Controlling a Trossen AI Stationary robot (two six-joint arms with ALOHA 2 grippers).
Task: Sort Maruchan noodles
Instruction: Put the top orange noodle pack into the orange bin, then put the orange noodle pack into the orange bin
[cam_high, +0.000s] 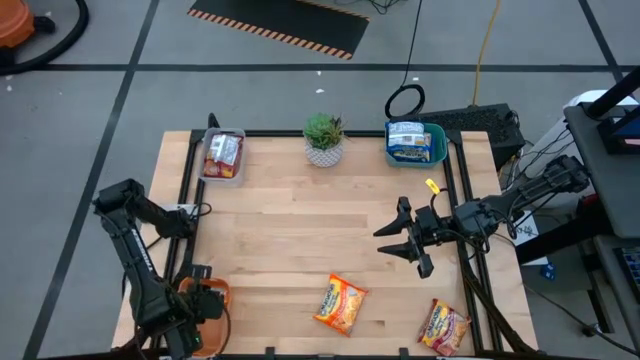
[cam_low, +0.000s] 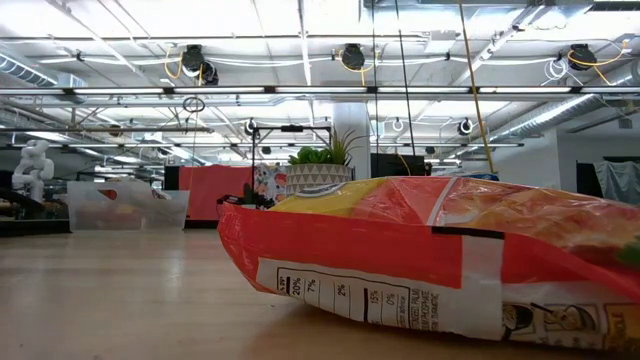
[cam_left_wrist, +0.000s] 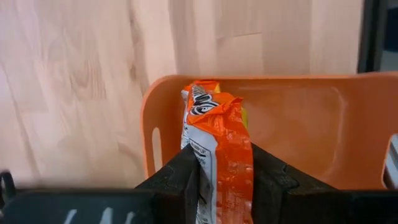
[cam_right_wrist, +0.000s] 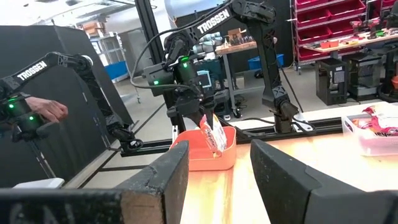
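At the table's near left corner, the left gripper (cam_high: 200, 305) hangs over the orange tray (cam_left_wrist: 298, 124) with its fingers clamped on 1 orange packet (cam_left_wrist: 217, 149). The packet hangs upright between the 2 dark fingers, its lower end below them, over the tray's edge; the right wrist view shows it dangling from the gripper just above the tray's rim (cam_right_wrist: 214, 134).

Farther back on the left side, a clear tray (cam_high: 222, 156) holds red-and-silver packets (cam_high: 224, 150). A small potted plant (cam_high: 324, 138) stands at the back middle of the wooden table (cam_high: 300, 240).

Near the front edge at the middle, 1 orange-yellow packet (cam_high: 341, 303) lies flat on the bare wood, well apart from both grippers; it fills the low view (cam_low: 440, 260).

The right gripper (cam_high: 402, 240) hovers over the table's right half with its fingers spread and nothing between them. It sits between the middle packet and the teal tray (cam_high: 415, 143) at the back right, which holds blue-white packets (cam_high: 408, 135).

Another orange packet (cam_high: 444, 325) lies at the front right corner, near the right arm but not touched by it.
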